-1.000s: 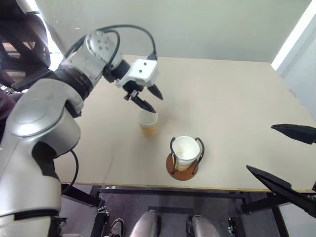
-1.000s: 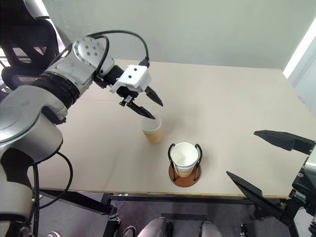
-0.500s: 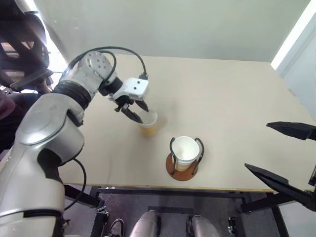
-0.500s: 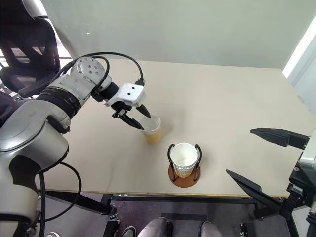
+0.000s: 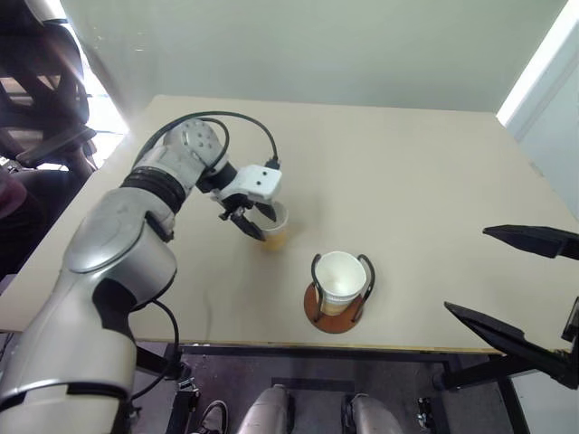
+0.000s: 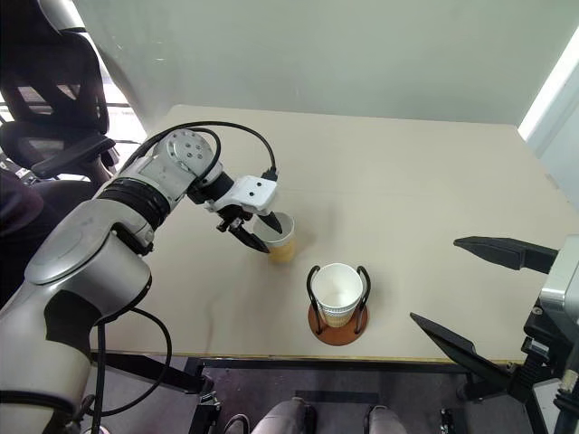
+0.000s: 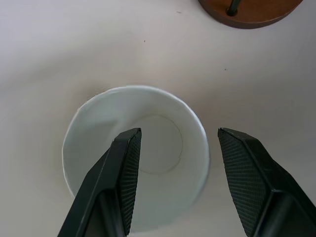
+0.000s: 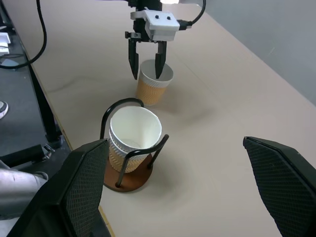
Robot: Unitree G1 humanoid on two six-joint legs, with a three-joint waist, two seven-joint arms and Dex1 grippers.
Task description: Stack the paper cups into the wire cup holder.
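Paper cup [image 5: 274, 225]: loose, upright on surface [image 5: 407, 181], near wire cup holder [image 5: 336, 289], apart from it.
Holder: cups [image 8: 133, 138] already nested inside.
Left gripper [image 7: 175, 143]: fingers spread, 1 inside cup mouth, 1 outside wall, wall not yet pinched.
Step judged: grasp. Close gently on wall to avoid crushing; lift straight up.
Right gripper [image 8: 173, 163]: fingers wide apart, holding nothing.
Unclear: count of cups in holder; far side of loose cup hidden.

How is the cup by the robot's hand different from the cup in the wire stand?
The loose cup stands alone on the bare table; the held cup sits nested inside the wire cup holder.
The left hand straddles the loose cup's rim; nothing touches the held cup.
Both stand upright, white inside.
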